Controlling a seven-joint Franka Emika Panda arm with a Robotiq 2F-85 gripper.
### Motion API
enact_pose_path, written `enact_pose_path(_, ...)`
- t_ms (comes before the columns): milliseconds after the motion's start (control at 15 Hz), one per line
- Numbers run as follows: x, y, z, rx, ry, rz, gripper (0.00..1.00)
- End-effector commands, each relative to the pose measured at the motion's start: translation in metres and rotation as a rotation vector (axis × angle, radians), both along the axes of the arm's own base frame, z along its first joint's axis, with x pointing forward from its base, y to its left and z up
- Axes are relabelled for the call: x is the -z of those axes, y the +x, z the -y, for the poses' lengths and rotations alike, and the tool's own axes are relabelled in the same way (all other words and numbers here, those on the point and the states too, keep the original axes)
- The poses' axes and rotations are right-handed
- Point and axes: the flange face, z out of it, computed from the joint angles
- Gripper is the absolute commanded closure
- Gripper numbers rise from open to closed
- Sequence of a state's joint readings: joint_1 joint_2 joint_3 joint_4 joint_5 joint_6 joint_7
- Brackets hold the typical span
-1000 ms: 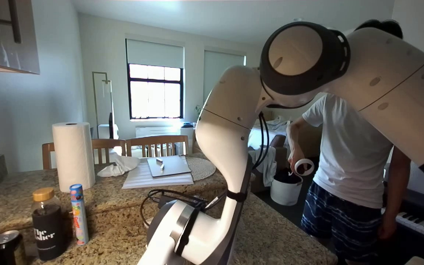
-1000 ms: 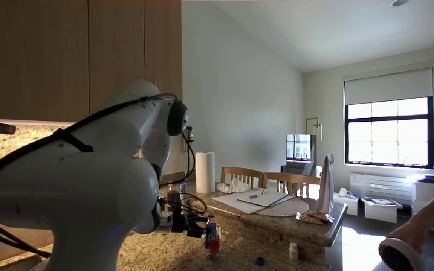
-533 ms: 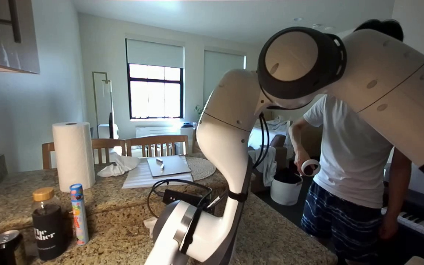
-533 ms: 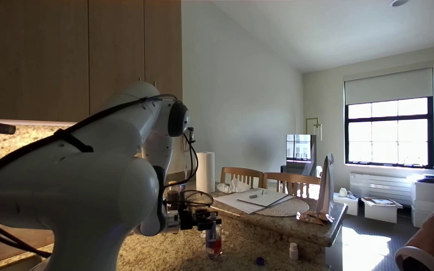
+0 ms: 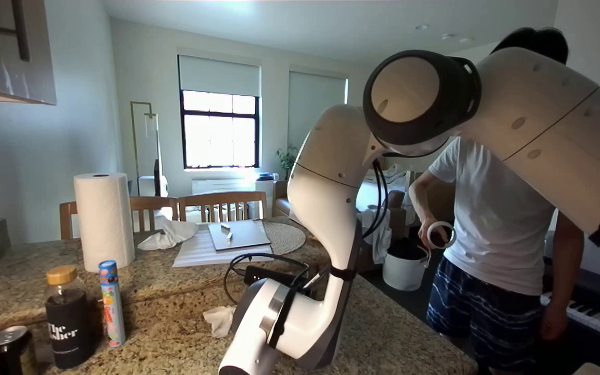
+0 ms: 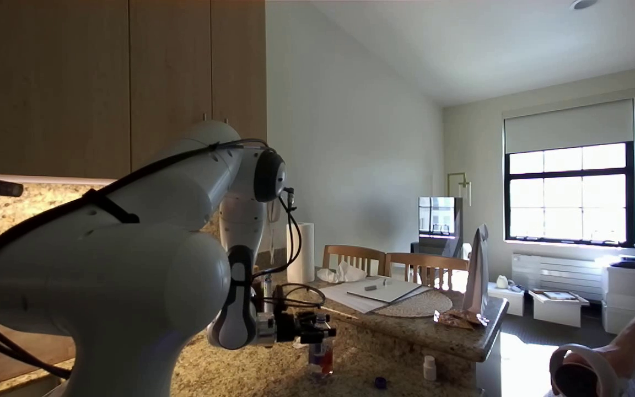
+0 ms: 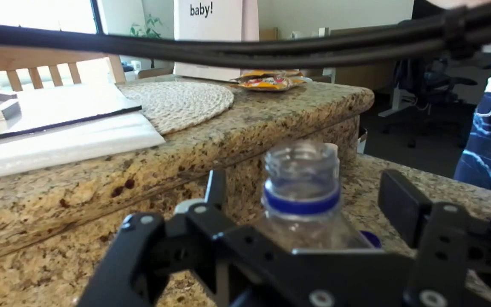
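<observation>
Between the fingers of the gripper in the wrist view stands an uncapped clear bottle; the jaws stand wide, with a gap either side of its neck, so nothing looks grasped. In an exterior view, gripper and bottle both sit farther across the granite counter than a second ago, which suggests that the bottle gets nudged along without a firm hold; a blue cap lies near it. In an exterior view, neither shows, while the arm swings aside and uncovers a crumpled tissue.
</observation>
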State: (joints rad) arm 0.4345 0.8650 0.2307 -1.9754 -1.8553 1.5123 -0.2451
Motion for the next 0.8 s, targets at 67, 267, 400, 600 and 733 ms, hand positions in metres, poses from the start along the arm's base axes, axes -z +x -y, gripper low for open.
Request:
enact_pose_path(67,-0.002,0.006,0.008,-0.001,0.076,-0.089,0.00)
enact_pose_path(267,-0.002,0.017,0.020,-0.004,0.080,-0.097,0.00)
enact_pose_path(400,-0.002,0.022,0.026,0.002,0.094,-0.104,0.26)
enact_pose_path(600,-0.003,0.031,0.031,0.013,0.127,-0.105,0.46)
enact_pose_path(733,-0.004,0.035,0.034,0.033,0.152,-0.098,0.56)
